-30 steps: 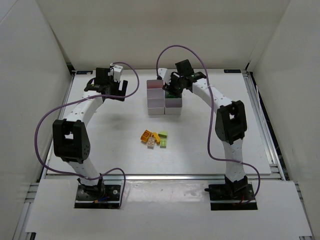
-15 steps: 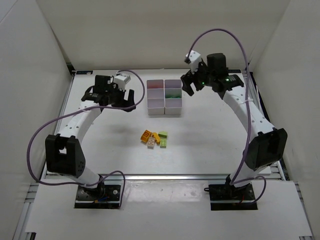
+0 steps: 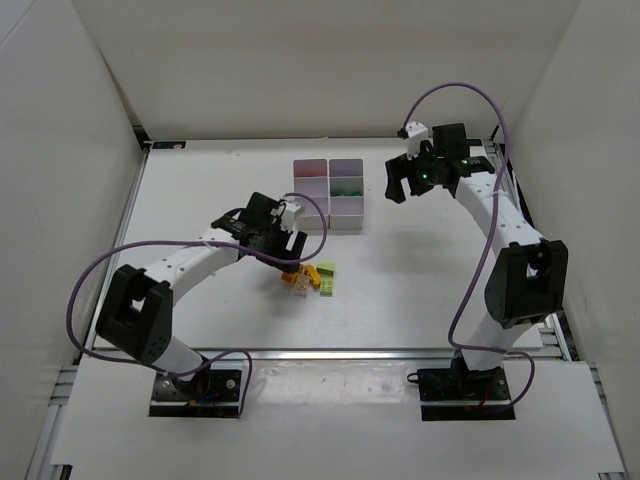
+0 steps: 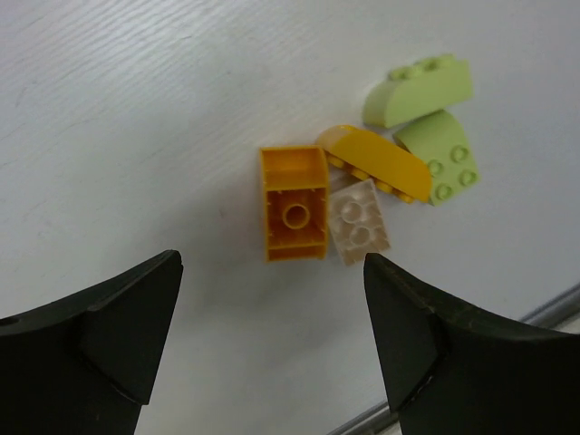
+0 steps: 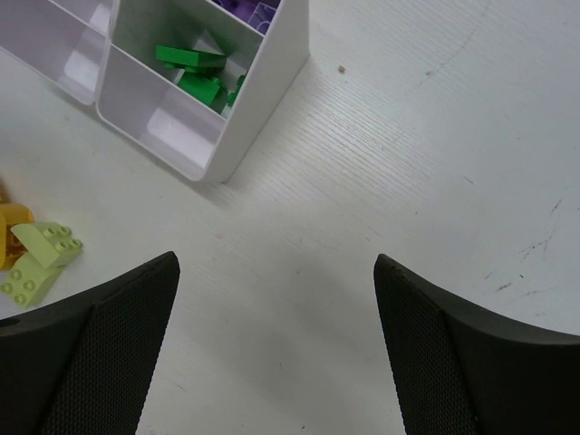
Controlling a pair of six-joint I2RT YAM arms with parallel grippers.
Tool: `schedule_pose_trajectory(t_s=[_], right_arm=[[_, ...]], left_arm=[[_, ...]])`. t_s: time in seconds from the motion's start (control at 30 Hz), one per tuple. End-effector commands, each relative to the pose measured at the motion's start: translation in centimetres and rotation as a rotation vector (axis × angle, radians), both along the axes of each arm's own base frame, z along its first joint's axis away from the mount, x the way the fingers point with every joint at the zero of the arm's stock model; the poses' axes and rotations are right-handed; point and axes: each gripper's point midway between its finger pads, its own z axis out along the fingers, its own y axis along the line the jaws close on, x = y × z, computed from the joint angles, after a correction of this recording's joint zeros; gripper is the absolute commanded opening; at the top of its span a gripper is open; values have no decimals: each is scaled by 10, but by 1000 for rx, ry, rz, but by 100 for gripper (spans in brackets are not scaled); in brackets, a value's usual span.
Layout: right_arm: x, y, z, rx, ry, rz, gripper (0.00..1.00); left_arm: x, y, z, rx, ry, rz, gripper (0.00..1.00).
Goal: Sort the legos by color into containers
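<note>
The loose legos [image 3: 312, 278] lie in a small pile in front of the containers [image 3: 330, 182]. In the left wrist view I see an orange brick [image 4: 294, 215], a cream brick [image 4: 360, 222], a yellow curved brick [image 4: 379, 161] and two lime bricks [image 4: 441, 159]. My left gripper [image 4: 270, 304] hangs open just above and short of the orange brick, holding nothing. My right gripper [image 5: 276, 290] is open and empty over bare table, right of the containers [image 5: 263, 91]. Green legos [image 5: 199, 77] lie in one bin and purple ones [image 5: 249, 9] in the bin behind it.
White walls close in the table on three sides. A metal rail [image 3: 320, 352] runs along the near edge. The left arm [image 3: 190, 262] reaches across the table's middle left, and its wrist is just left of the front left bin in the top view.
My left arm has swung from the back left down to the loose pile. My right gripper has left the containers and moved right, with its jaws now wide.
</note>
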Motion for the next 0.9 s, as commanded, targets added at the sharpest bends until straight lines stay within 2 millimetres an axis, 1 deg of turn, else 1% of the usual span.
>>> schedule_pose_trajectory(t_s=[0.0,0.13,0.17,0.23,0.3,0.33,0.4,0.53,0.63,0.67,0.77,0.8,0.87], right_arm=[[2,6,15,24,-47,22,90],[4,5,16,14,-58,30,90],[3,5,16,12,-58,32,90],[3,5,16,11,-57,33,90],[2,5,12,10,-49,37,90],[1,5,11,9,-48,39,90],[0,6,9,11,-43,46,89],[2,6,8,7,-43,46,89],[3,6,9,2,-50,51,89],[2,5,8,-1,-50,52,89],[2,5,7,-3,-46,53,89],[2,5,6,-5,-47,53,89],[2,5,5,-5,-44,54,89]], left_arm=[[17,4,0,46,-44,121,91],[15,-1,-8,75,-52,138,91],[18,4,-13,103,-56,158,91],[18,2,-18,108,-49,144,91],[21,-2,-17,96,-44,138,91],[18,-9,-16,67,-28,120,90],[19,-15,-15,52,-25,109,89],[19,-13,-22,76,-18,104,85],[17,-14,-27,75,-4,104,80],[17,-15,-27,70,0,102,73],[16,-20,-29,55,14,82,62],[16,-21,-27,51,12,75,53],[18,-22,-26,49,6,69,46]])
